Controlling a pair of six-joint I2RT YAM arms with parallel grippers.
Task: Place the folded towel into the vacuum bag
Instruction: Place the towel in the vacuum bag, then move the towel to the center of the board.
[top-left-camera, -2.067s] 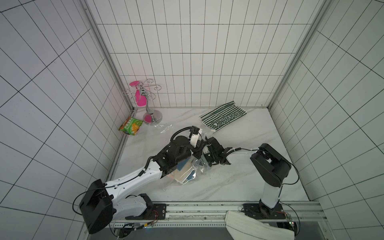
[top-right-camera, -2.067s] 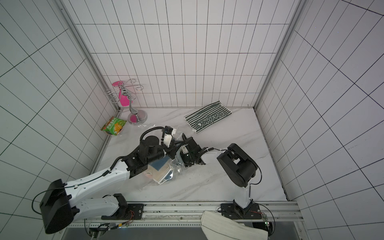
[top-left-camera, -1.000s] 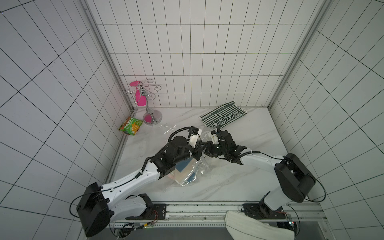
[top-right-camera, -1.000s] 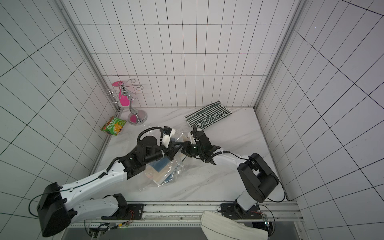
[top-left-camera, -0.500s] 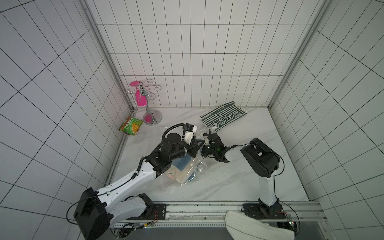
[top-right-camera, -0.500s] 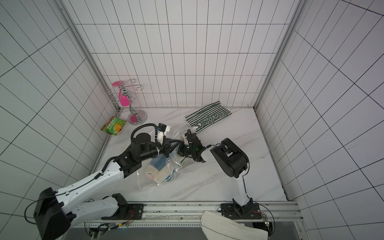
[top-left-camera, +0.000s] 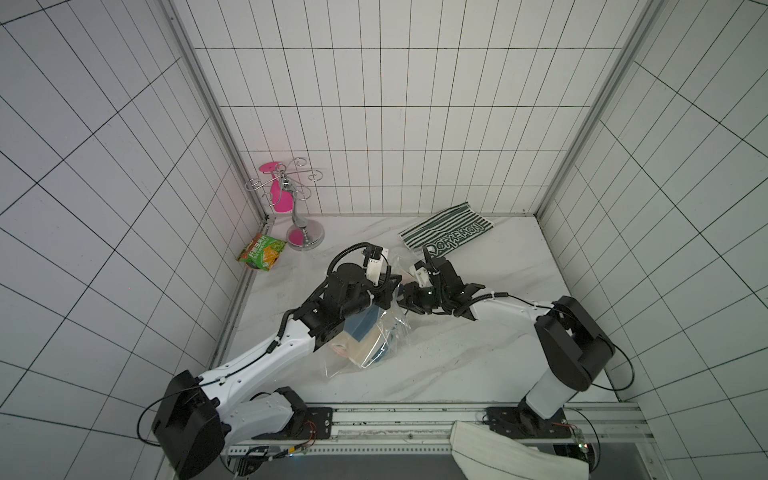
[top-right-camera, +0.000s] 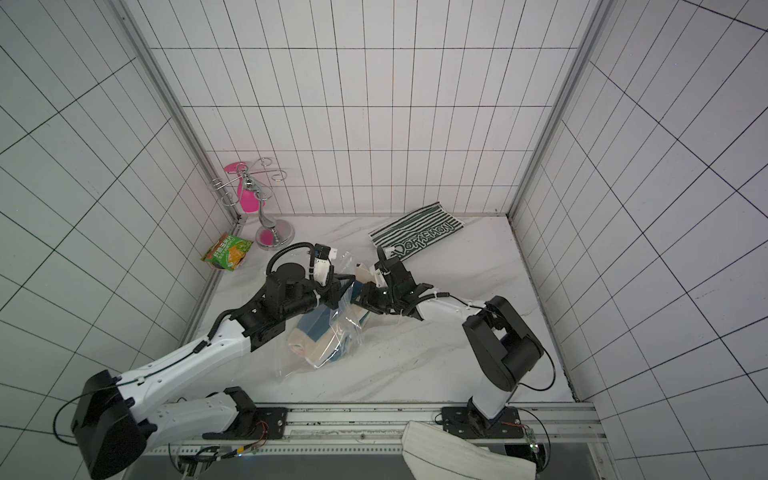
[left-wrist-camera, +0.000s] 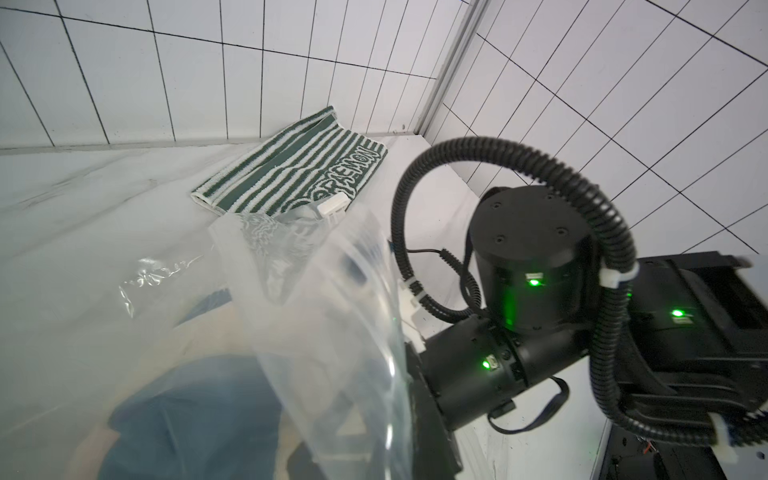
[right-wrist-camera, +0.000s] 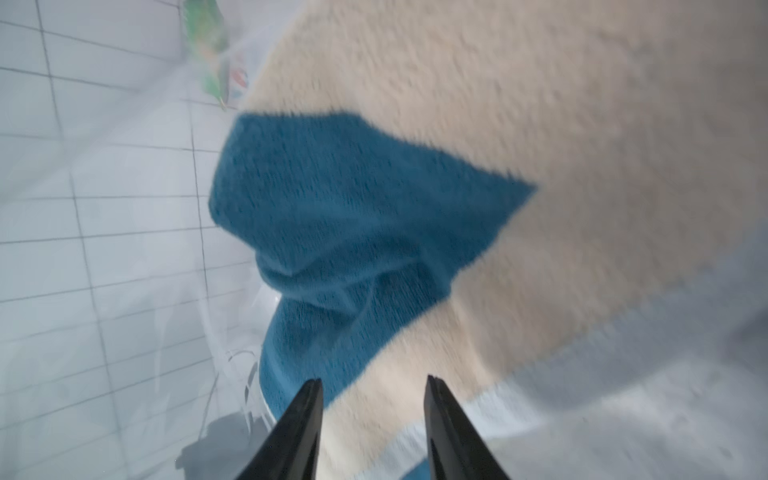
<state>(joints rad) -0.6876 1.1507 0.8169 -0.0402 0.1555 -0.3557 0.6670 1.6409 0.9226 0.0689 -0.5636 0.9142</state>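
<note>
**Top views.** In both top views the left tool (top-left-camera: 388, 291) stood closed at the mouth of the vacuum bag (top-left-camera: 395, 336). The film rose to it and was evidently pinched and held up. The folded towel (top-left-camera: 359, 338), blue and cream, lay partly inside the bag on the worktop (top-left-camera: 478, 361), toward 7 o'clock from the mouth, with its upper end sticking out of the opening. The right tool (top-right-camera: 361, 297) met the mouth from 3 o'clock. Compared with half a second earlier, the right arm (top-left-camera: 573, 349) had swung its elbow out toward 4 o'clock and the forearm had stretched. The towel had not visibly shifted.

**Left wrist view.** Bag film (left-wrist-camera: 324, 291) filled the near field, and the towel's blue (left-wrist-camera: 187, 415) showed through it. The left tool's own fingers were out of frame. The striped towel (left-wrist-camera: 299, 174) lay beyond, untouched.

**Right wrist view.** The right tool (right-wrist-camera: 371, 378) was partly open, its jaws parted with nothing between them. The towel (right-wrist-camera: 361, 216) lay just ahead, blurred by motion, with film around it.

**Finding.** The towel was judged to have been released partly within the bag, and insertion was only partly complete. The right tool remained to be withdrawn without dragging the cloth back out.
</note>
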